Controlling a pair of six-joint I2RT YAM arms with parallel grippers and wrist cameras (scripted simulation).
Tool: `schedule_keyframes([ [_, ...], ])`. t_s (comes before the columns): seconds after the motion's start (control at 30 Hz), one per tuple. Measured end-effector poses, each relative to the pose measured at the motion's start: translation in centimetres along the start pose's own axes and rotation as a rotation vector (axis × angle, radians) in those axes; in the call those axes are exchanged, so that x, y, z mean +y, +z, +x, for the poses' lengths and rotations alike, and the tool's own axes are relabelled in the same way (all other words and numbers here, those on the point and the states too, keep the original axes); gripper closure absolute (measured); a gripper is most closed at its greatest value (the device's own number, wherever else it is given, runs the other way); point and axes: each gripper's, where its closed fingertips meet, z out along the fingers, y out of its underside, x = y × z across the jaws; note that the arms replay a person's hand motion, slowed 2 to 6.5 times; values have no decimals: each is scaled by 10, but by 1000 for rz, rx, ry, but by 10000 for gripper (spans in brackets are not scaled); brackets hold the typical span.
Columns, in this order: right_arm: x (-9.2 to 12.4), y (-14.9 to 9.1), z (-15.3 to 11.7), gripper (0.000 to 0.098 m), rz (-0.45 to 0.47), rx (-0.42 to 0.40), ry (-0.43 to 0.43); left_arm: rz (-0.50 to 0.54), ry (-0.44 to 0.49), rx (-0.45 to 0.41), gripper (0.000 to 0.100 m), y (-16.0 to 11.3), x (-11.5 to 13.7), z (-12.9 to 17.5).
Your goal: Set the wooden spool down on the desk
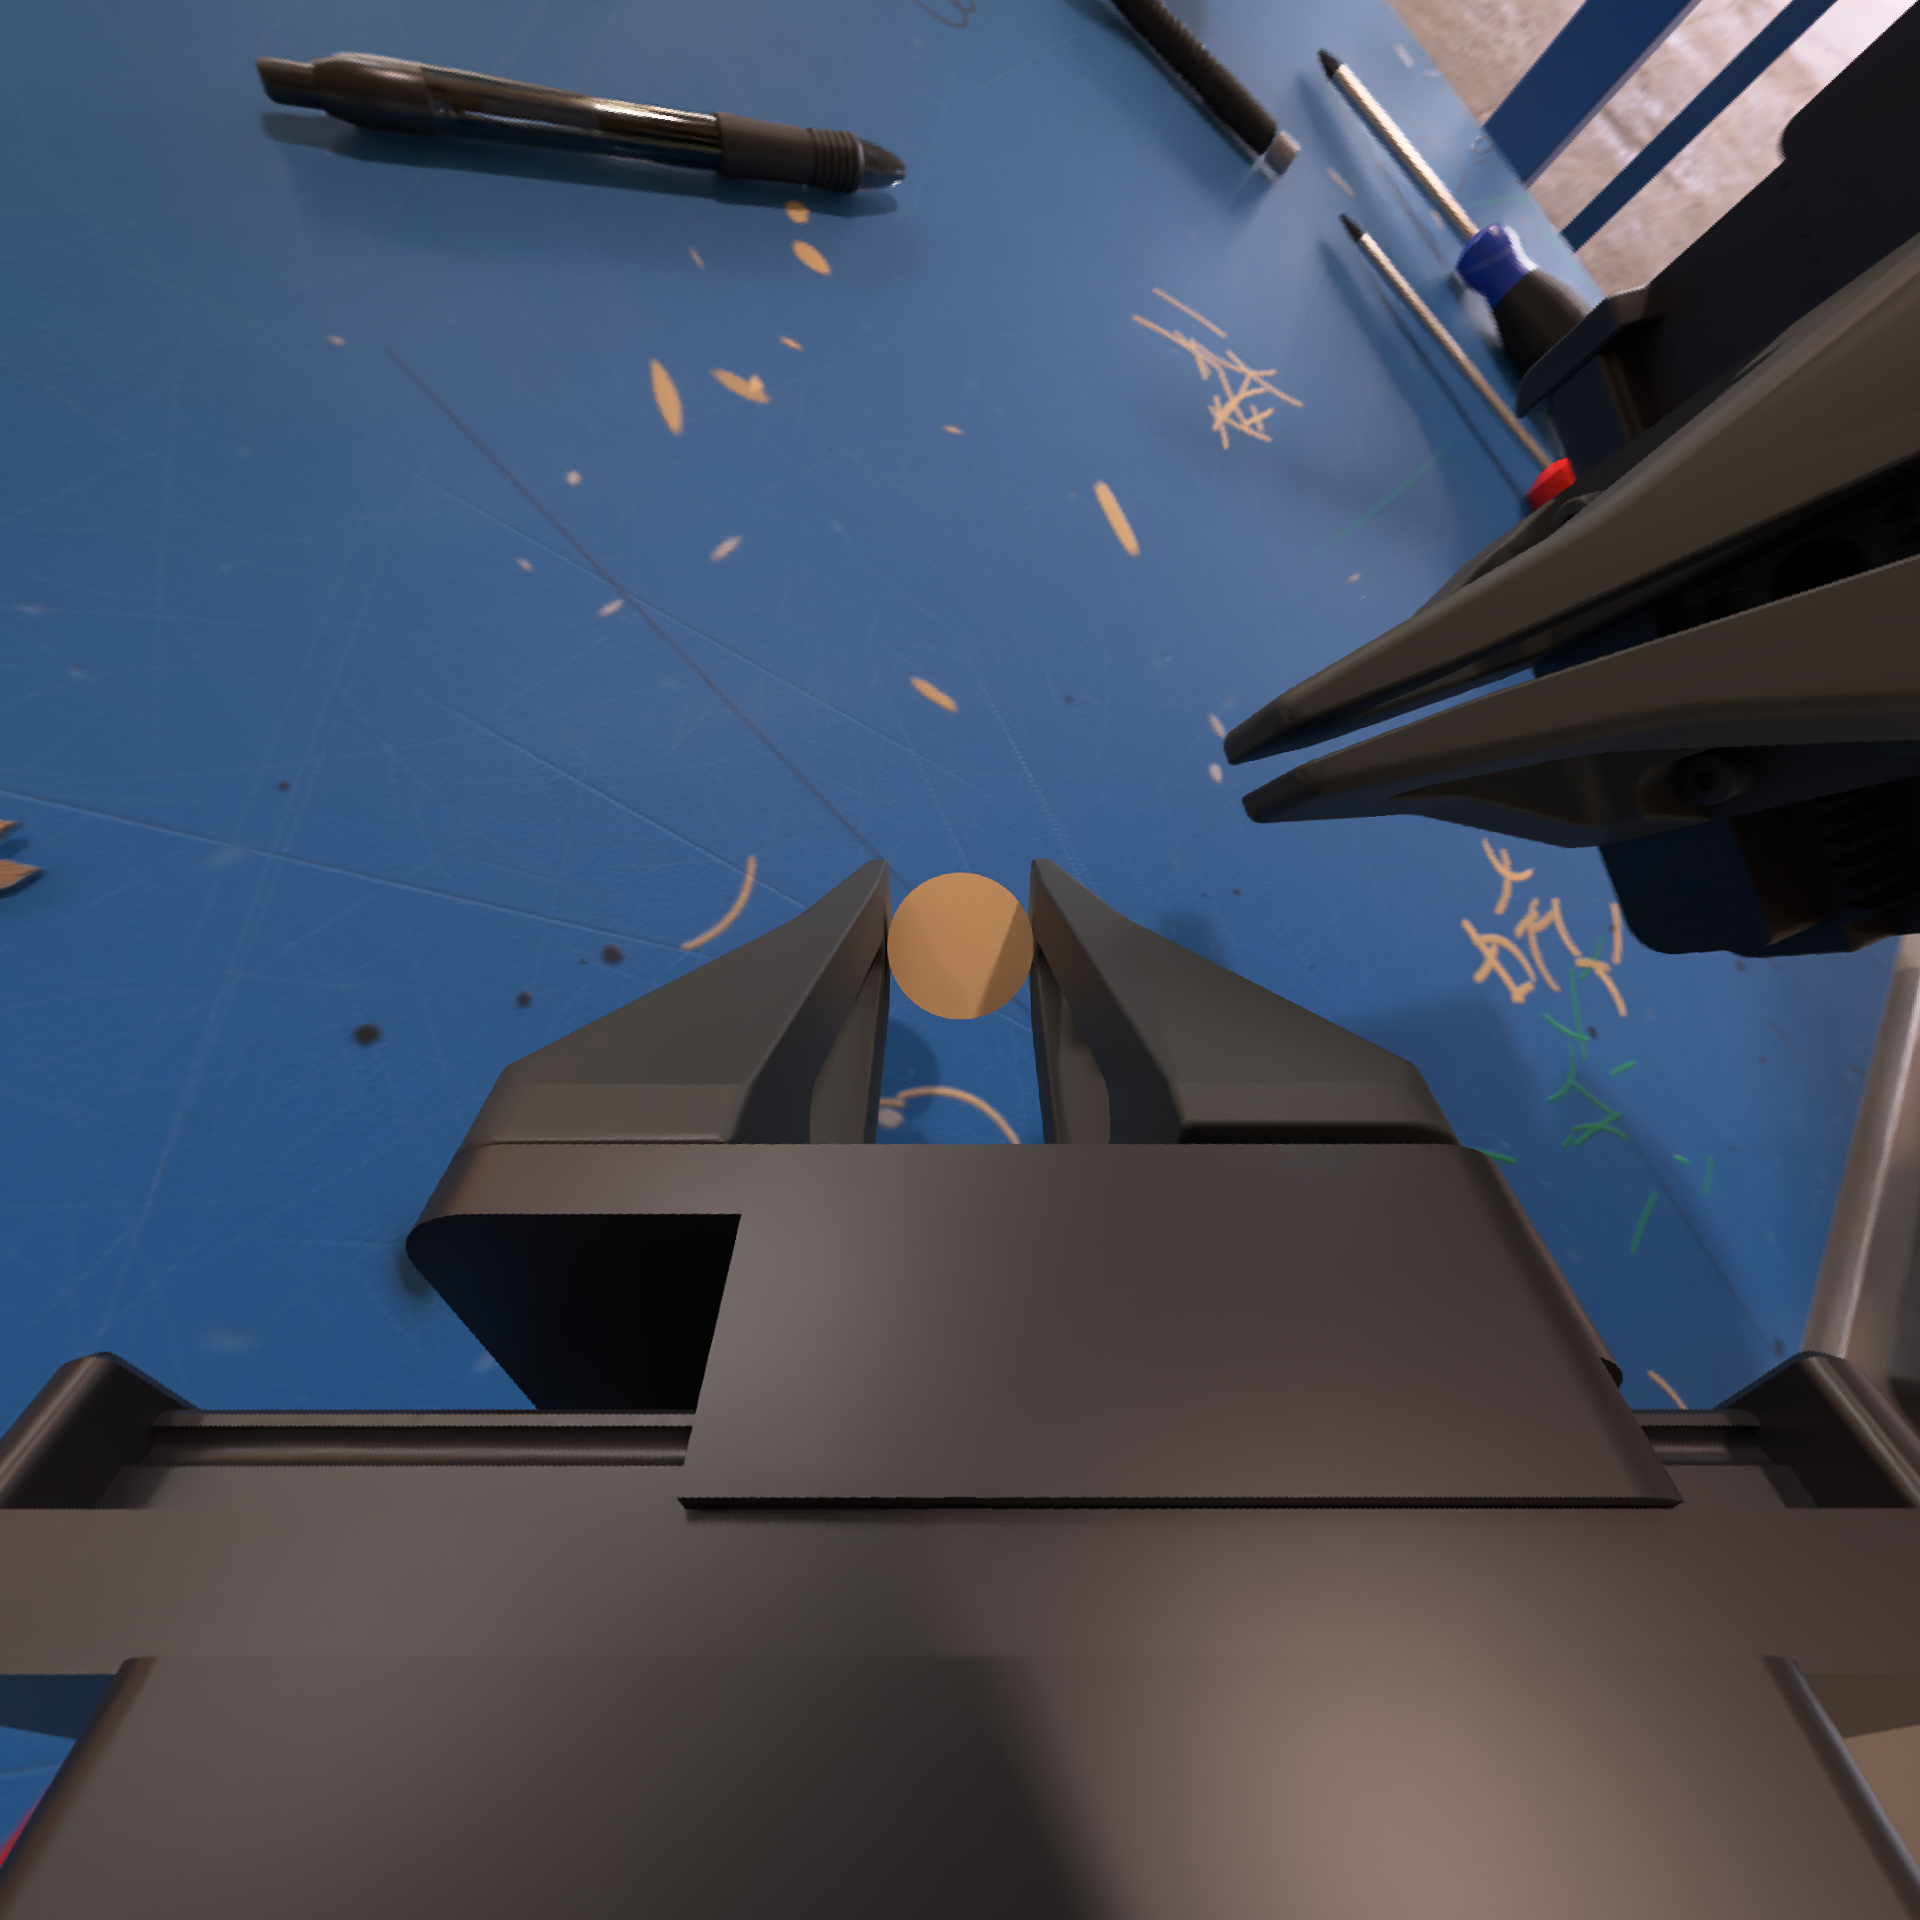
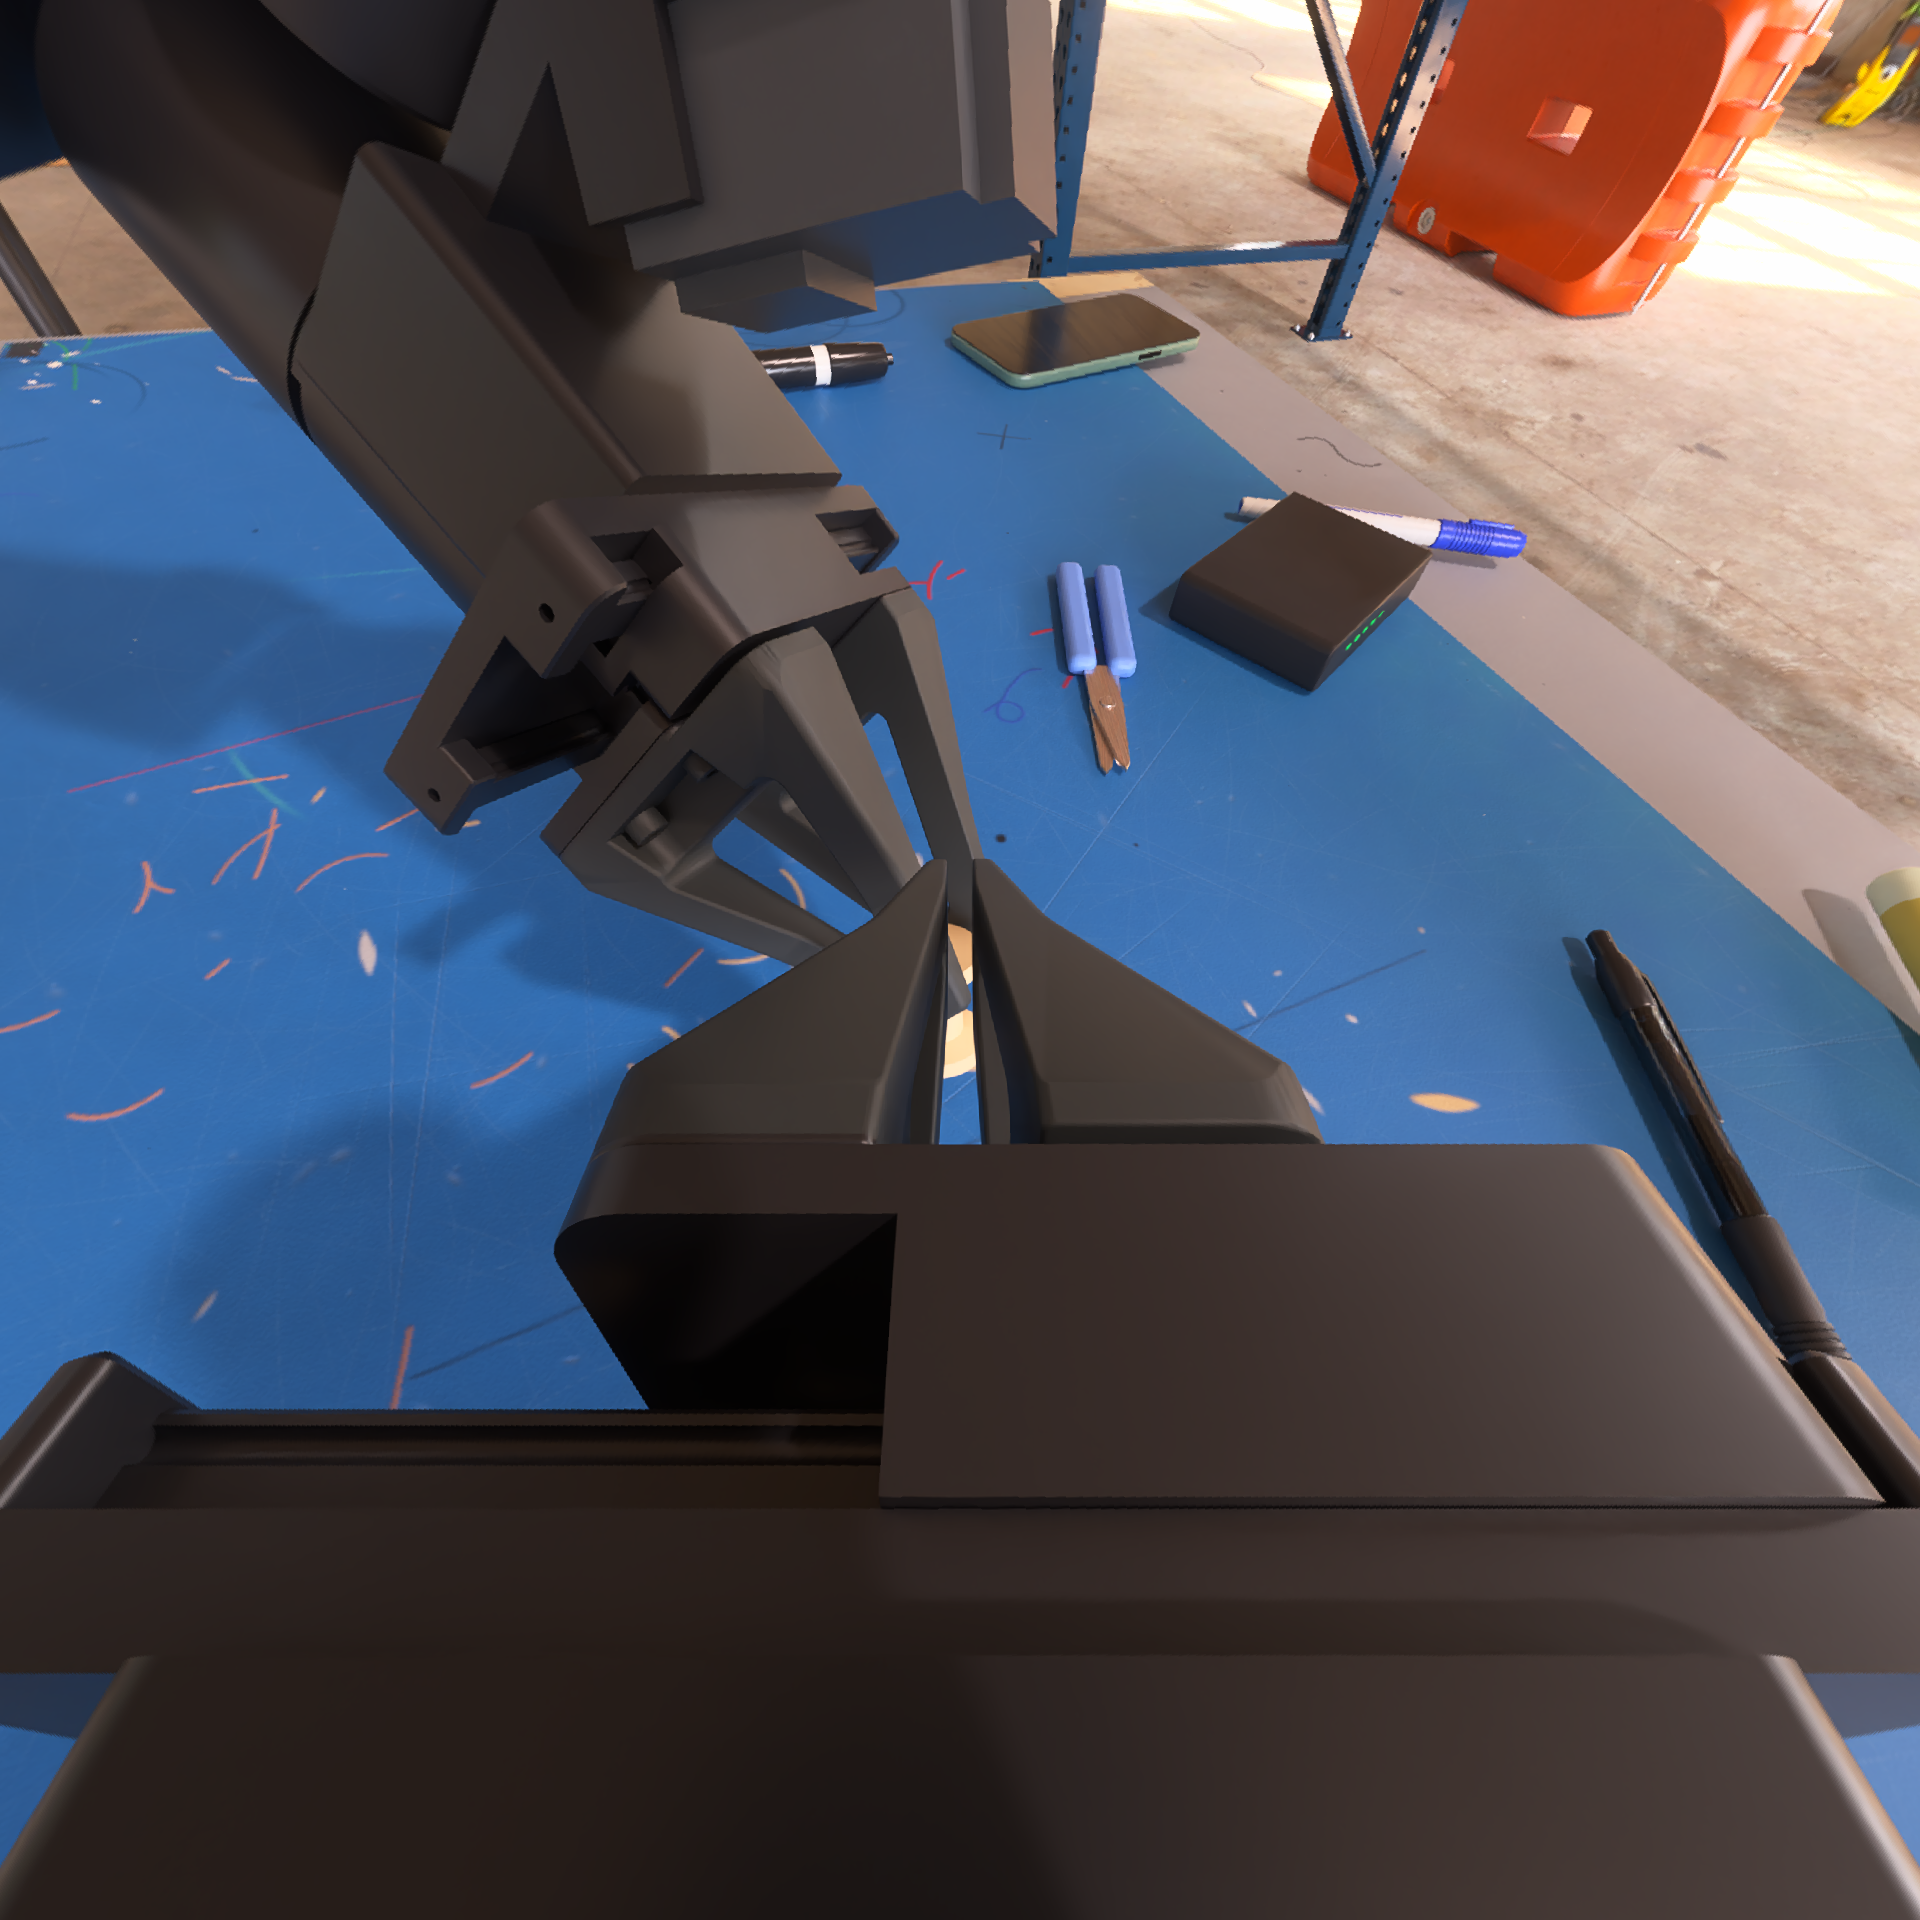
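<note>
Left gripper (image 1: 959, 883) grasps the spool (image 1: 958, 945) over the desk (image 1: 416, 675) for lowering; right gripper (image 2: 960, 883) clenched, empty.

My bench in a warehouse workshop, scuffed blue desk (image 2: 1299, 935), beyond it concrete floor, blue steel racking (image 2: 1351, 177), orange plastic barrier (image 2: 1558, 156)

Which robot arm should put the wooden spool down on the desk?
Left. The left claw is pinching the wooden spool right above the blue desk. The right claw is shut with nothing in it, off to the side.
</note>
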Motion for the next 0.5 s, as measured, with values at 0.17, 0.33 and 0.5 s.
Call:
schedule_keyframes([
  [0.17, -2, 0, -1, 940, 10, -3, -23, -16, 72, -99, 778, -5, -1, -5],
  [0.33, -3, -1, -2, 942, 23, 0, -49, -19, 109, -147, 778, -9, -4, -2],
  [0.5, 0, 0, -5, 969, 16, -2, -82, -33, 100, -149, 778, -7, -1, -2],
])
